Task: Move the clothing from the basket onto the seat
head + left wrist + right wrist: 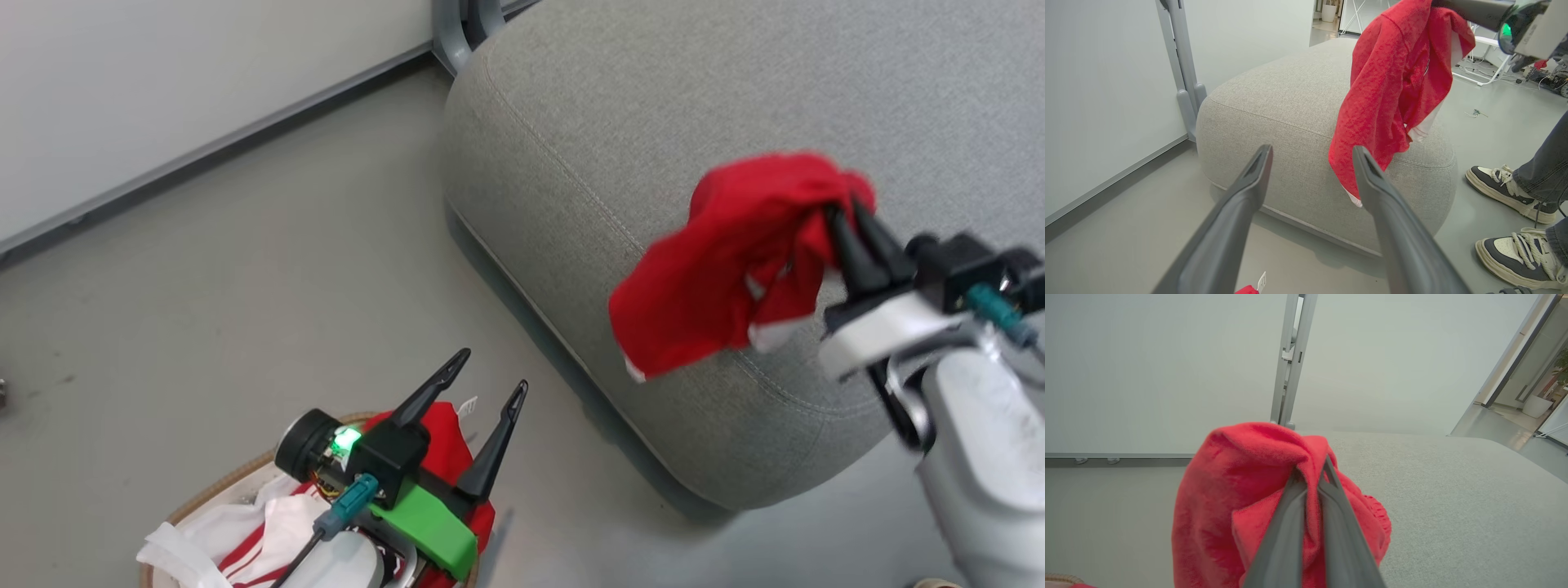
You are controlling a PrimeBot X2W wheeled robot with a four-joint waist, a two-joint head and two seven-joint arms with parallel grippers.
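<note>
Red garment is held pinched in the right gripper above the edge of the seat | step: carry to seat | next: lowering and release are called for | left gripper is spread empty over the basket.

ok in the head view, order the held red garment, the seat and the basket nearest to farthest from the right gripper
1. red garment, pinched in the jaws of the right gripper.
2. seat, just below and beyond it.
3. basket, on the floor at lower left, under the left gripper.
</note>
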